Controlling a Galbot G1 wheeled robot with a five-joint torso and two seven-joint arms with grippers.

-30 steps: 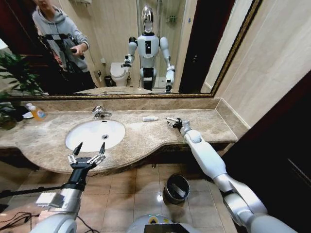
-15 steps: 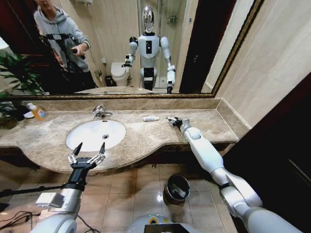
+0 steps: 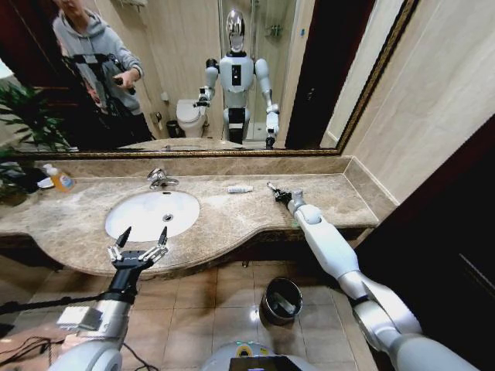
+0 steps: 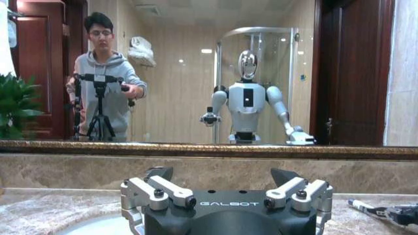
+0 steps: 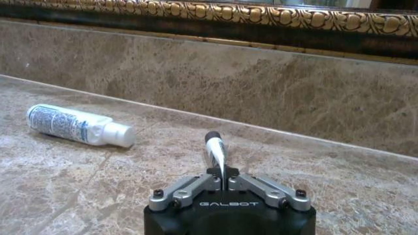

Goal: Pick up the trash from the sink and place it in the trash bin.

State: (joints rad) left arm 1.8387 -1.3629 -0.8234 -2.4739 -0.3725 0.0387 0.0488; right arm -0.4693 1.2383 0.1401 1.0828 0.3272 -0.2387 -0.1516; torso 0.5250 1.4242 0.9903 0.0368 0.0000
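Observation:
My right gripper (image 3: 279, 194) reaches over the marble counter, right of the sink (image 3: 139, 224). It is shut on a long thin white packet (image 3: 271, 188) of trash, whose dark-tipped end sticks out past the gripper (image 5: 223, 180); the packet (image 5: 215, 151) stands out over the counter. A short white tube (image 3: 240, 188) lies on the counter beside it, label up (image 5: 73, 125). The trash bin (image 3: 281, 300) stands on the floor below the counter edge. My left gripper (image 3: 139, 247) hangs open in front of the counter, by the sink's near rim, with nothing in it (image 4: 222, 175).
A chrome faucet (image 3: 159, 179) stands behind the basin. An orange-yellow bottle (image 3: 59, 180) and a plant (image 3: 23, 124) are at the far left of the counter. A mirror and marble backsplash (image 5: 261, 93) close off the back. A wall rises to the right.
The right gripper has shifted slightly and the packet's free end now points back and to the left, low at the counter top. The left arm has not moved.

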